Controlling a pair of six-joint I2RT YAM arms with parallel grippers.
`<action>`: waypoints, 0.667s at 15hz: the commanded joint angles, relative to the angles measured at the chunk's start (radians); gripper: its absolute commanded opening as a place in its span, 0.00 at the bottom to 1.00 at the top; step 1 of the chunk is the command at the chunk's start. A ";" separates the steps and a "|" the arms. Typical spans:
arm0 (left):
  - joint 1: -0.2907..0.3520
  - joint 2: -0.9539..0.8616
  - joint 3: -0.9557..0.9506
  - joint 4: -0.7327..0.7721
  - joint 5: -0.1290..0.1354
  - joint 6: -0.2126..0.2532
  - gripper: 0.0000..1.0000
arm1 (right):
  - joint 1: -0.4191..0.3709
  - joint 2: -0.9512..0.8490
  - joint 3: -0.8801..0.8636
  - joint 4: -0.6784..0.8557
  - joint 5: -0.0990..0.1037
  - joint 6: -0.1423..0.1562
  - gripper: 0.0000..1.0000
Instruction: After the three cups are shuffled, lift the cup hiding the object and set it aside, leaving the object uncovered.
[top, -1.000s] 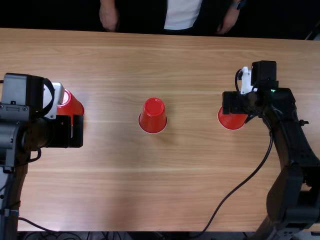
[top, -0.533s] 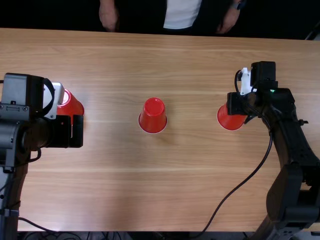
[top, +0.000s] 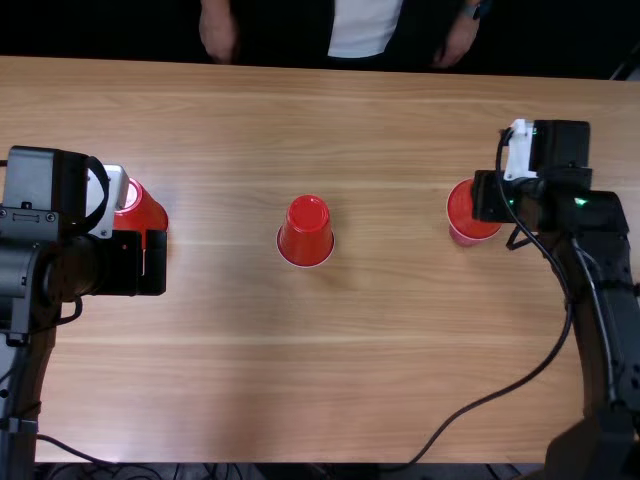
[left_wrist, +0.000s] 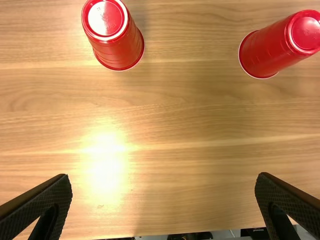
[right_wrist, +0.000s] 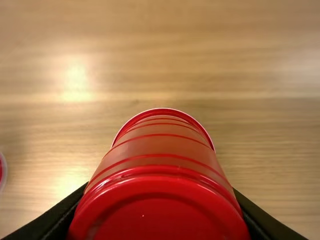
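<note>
I have the right end effector (top: 483, 200) clamped on the right cup (right_wrist: 160, 165), base up, at the right of the surface (top: 320, 360), ready to carry it aside. I can see the object. Left end effector (left_wrist: 161, 179) hangs with fingers apart at the far left, out of the way.

Robotics lab/test rig: black left arm (top: 45, 270) & right arm (top: 600, 300) at light wooden table (top: 300, 380), cable (top: 541, 369) trailing over it.

Bright, even light from above. A glare patch shines on the table (left_wrist: 200, 165) just ahead of the left fingers (left_wrist: 42, 202); shadows are soft.
</note>
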 joint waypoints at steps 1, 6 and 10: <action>-0.009 0.002 0.022 -0.003 -0.004 -0.004 1.00 | -0.044 -0.048 -0.006 -0.002 -0.003 0.015 0.26; -0.009 -0.001 0.021 -0.003 -0.004 -0.002 1.00 | -0.199 -0.133 -0.038 -0.094 -0.003 0.015 0.27; -0.011 -0.002 0.019 -0.003 -0.004 -0.002 1.00 | -0.280 -0.166 -0.181 -0.080 -0.001 0.013 0.28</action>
